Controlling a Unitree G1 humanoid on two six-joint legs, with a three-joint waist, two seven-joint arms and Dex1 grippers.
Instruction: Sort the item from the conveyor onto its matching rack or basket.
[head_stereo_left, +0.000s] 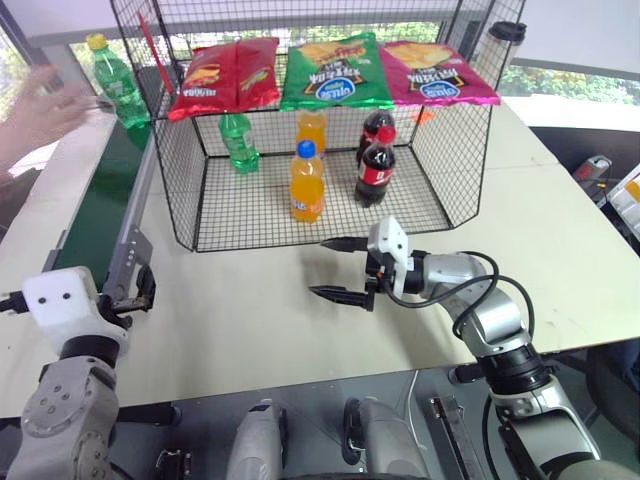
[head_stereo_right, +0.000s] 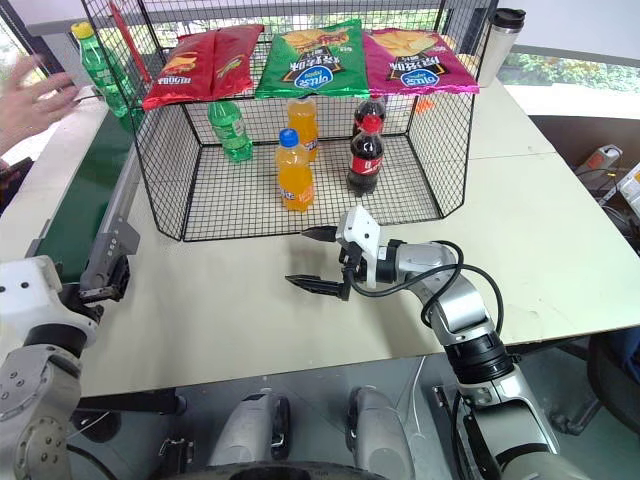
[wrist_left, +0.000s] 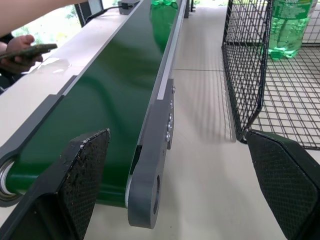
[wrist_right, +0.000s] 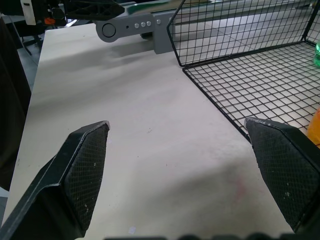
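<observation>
One bottle (head_stereo_left: 113, 78) matters here: clear green, yellow cap, green label, standing upright at the far end of the conveyor (head_stereo_left: 88, 200), just outside the far left corner of the wire basket (head_stereo_left: 175, 150). A person's hand (head_stereo_left: 45, 108) hovers beside that end of the belt, likely because items are fed on there. The label print on the bottle is too small to read.

Inside the basket, near its left wall, stands a second green bottle (head_stereo_left: 239, 142) without a yellow cap, which suggests that is the spot kept for green sodas. Toward the basket's middle are two orange bottles, one in front (head_stereo_left: 306, 182) with a blue cap and one behind (head_stereo_left: 311, 128), and next to them two dark cola bottles (head_stereo_left: 375, 165) with red caps. Drinks are grouped by kind, so the yellow-capped one probably belongs beside its green twin. Three snack bags lie on the basket's upper shelf: red (head_stereo_left: 222, 76), green (head_stereo_left: 334, 70) and pink (head_stereo_left: 438, 72). Their printing faces the camera upside down and I cannot read it with confidence.

The left gripper (head_stereo_left: 135, 290) sits at the conveyor's near end, in front of the basket's left corner, fingers spread wide and empty, seemingly waiting for the belt to deliver. The right gripper (head_stereo_left: 343, 268) hangs just before the basket's open front, fingers also spread wide, holding nothing.
</observation>
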